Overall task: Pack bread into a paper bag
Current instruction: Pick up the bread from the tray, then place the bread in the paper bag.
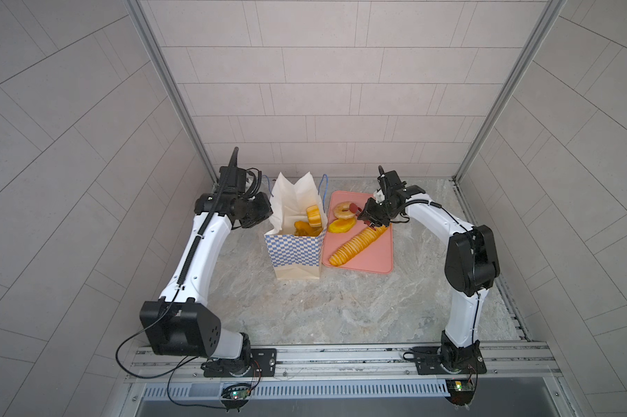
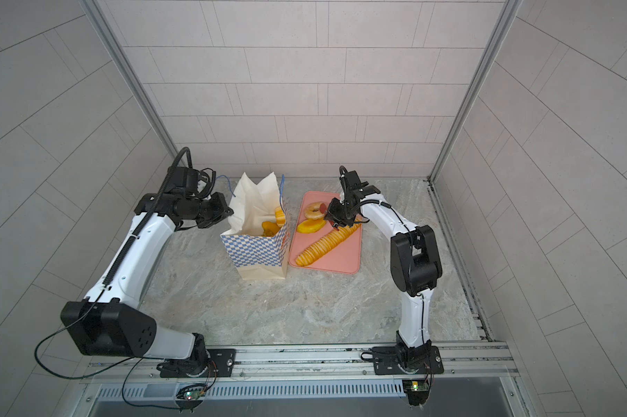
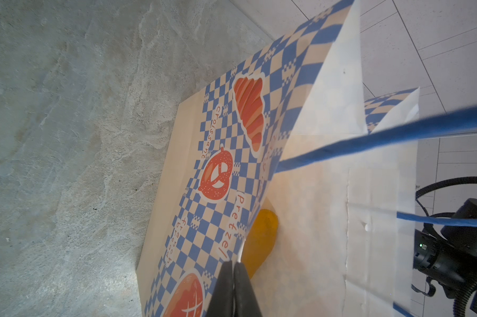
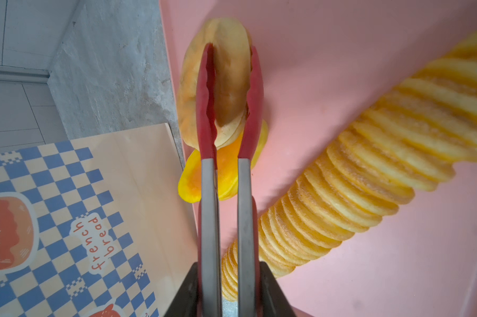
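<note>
Bench: grey marbled bench [image 1: 340,310] enclosed by pale tiled walls [image 1: 322,90], with both arm bases at its near edge
Paper bag: the paper bag [image 1: 295,252] stands upright mid-bench with its mouth open upward; some bread [image 1: 313,215] lies inside
Pink tray: the pink tray [image 1: 375,261] lies flat just beside the bag's right wall
Baguette: the baguette [image 1: 357,242] slants across the tray, its near end toward the bag and its far end under the right wrist
Oval roll: the oval roll [image 1: 337,226] lies flat beyond the baguette, close to the bag wall
Ring doughnut: the ring doughnut [image 4: 226,82] is farthest back on the tray, its edge overlapping the roll
Right jaws: clamped hard on the metal handles of the red tongs [image 4: 207,109]; the red tips pinch one side of the ring, one apparently in the hole and the other on the outer edge
Left jaws: closed flat on the bag's left rim, thin paper between them
Deciding relation: the bag mouth lies to the robot's left of the doughnut and higher; the tongs' long axis points down at the doughnut, and the right arm is nearer, so the move is likely up off the tray
</note>
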Robot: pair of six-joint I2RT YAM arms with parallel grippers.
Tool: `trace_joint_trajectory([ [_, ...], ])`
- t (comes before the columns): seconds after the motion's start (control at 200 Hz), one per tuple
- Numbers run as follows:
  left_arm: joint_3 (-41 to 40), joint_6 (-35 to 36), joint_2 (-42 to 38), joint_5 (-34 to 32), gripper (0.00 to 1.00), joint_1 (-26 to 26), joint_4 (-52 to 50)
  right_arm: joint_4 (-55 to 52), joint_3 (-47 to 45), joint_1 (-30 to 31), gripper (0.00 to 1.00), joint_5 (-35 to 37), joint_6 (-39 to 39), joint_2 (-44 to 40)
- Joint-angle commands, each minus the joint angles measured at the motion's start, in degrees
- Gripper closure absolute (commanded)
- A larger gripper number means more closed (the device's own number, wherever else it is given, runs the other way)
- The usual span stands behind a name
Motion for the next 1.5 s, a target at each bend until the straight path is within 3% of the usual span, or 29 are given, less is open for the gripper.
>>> trace_joint_trajectory([
  [0.0,-1.03,0.26,-0.84,0.23,1.0,0.27,-2.39,0.4,-1.01,-1.07,0.7,0.24,0.34,-5.23],
  [0.385,-1.21,0.26,-1.31,0.66,1.0,0.22,-2.3,-2.97,-4.53,-2.25,0.71,1.52,-2.11,-14.17],
  [0.896,-1.3,0.26,-1.93,0.8,1.0,0.24,-2.35,-10.23,-0.68,-1.19,0.69,4.45,-11.3,-27.45],
  [1.151,-0.47,-0.16,-1.79,0.75,1.0,0.27,-1.99,-5.91,-0.24,1.21,0.69,6.54,-12.55,-34.51],
  [1.496,1.85,-0.57,-1.58,0.58,1.0,0.26,-2.08,-1.04,5.58,7.69,0.68,5.95,-13.83,-37.51],
])
